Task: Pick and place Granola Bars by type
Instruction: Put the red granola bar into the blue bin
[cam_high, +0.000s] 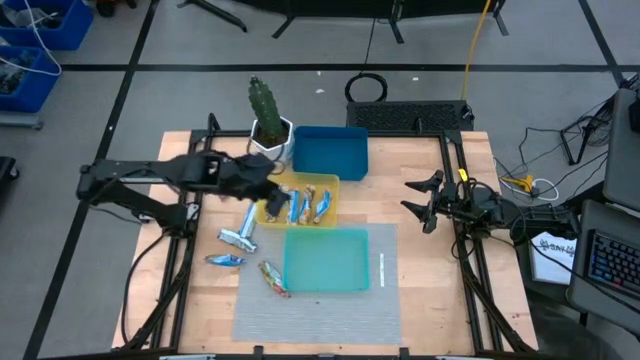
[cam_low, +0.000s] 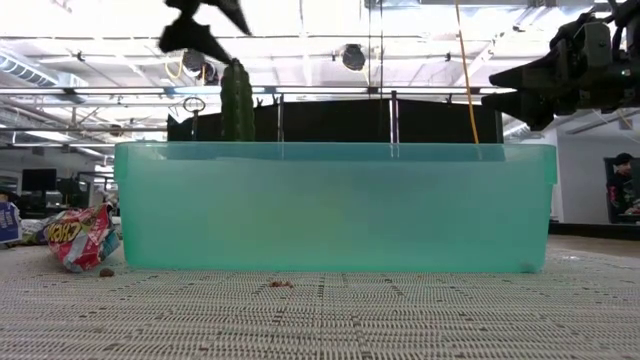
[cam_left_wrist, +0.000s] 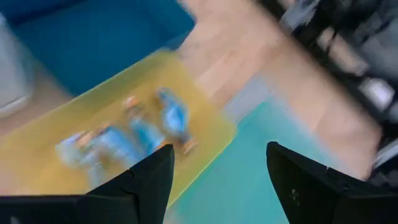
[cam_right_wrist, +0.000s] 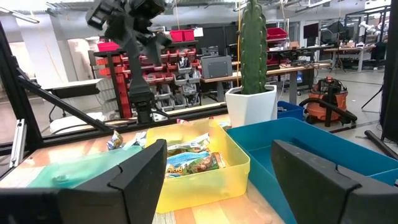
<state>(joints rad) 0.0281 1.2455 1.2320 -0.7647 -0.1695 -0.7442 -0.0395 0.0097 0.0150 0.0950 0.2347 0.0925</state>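
Taking the yellow tray (cam_high: 330, 182) as my landmark and reading across from the left: four granola bars (cam_high: 238, 238) lie loose on the table off the tray's left and near side, two blue and silver, a smaller one nearer the table's front edge, and a red-wrapped one (cam_low: 78, 238) touching the teal tray's (cam_high: 325, 285) left wall. My left gripper (cam_left_wrist: 217, 180) hangs above the yellow tray's left end, its fingers spread apart with nothing between them. Inside the yellow tray sit several blue-wrapped bars (cam_high: 298, 206), so I judge one type partly sorted. The blue tray (cam_high: 331, 150) behind the yellow one and the teal tray in front of it both look bare of bars as far as I can see, so the second type has not yet found a home and the loose bars remain to be picked. Well to the right of the yellow tray, my right gripper (cam_high: 425, 200) waits, fingers wide and holding nothing.
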